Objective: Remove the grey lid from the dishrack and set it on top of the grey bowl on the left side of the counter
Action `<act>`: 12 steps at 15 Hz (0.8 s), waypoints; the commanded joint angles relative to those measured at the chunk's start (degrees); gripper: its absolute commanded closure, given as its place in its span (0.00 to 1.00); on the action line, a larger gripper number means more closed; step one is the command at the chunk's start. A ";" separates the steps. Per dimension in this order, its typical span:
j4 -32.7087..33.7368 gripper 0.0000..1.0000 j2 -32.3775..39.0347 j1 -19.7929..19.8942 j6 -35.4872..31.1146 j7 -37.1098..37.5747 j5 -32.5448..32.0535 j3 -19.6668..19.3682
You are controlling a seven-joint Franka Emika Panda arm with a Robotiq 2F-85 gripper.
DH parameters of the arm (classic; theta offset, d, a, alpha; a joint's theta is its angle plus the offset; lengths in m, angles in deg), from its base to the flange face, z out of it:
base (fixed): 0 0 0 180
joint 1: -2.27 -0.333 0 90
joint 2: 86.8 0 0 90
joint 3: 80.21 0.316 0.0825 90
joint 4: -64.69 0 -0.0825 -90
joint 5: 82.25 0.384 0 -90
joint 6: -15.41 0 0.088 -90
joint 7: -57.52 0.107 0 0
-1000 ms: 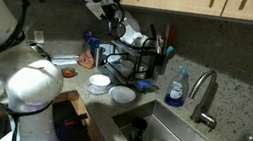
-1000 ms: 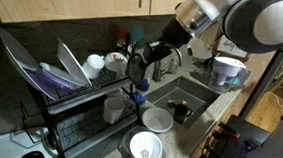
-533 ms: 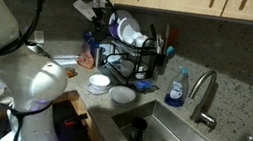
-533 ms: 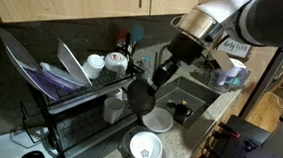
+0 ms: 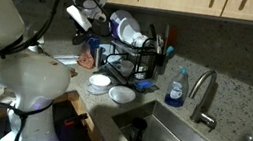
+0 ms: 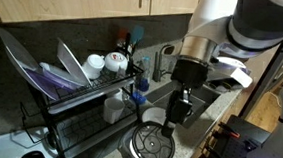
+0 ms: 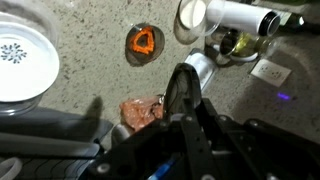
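My gripper (image 6: 176, 112) is shut on the grey lid (image 6: 152, 145), which hangs below the fingers over the counter in front of the black wire dishrack (image 6: 70, 99). In the wrist view the lid (image 7: 178, 85) shows edge-on between the fingers of my gripper (image 7: 180, 108). In an exterior view my gripper (image 5: 92, 17) is left of the dishrack (image 5: 134, 52), above the counter. A grey metal vessel (image 7: 197, 68) stands just beyond the lid near the wall.
A white patterned plate (image 7: 20, 55) and a plain white bowl (image 5: 121, 94) lie on the counter. A shiny round dish (image 5: 123, 27) and plates (image 6: 67, 64) stay in the rack. The sink (image 5: 172, 138), tap (image 5: 202, 92) and soap bottle (image 5: 176, 88) are beyond.
My gripper has carried the lid out of the dishrack and off to its left side, lower over the counter. The lid now hides the patterned plate in one exterior view.
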 commanded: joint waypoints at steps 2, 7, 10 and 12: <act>2.31 0.96 4.82 1.68 12.55 -11.00 5.98 0.69; 5.07 0.97 9.88 5.84 23.94 -14.13 2.79 3.52; 3.48 0.88 8.89 7.34 22.28 -13.79 3.95 5.33; 3.90 0.88 9.58 7.53 22.41 -13.77 3.87 5.48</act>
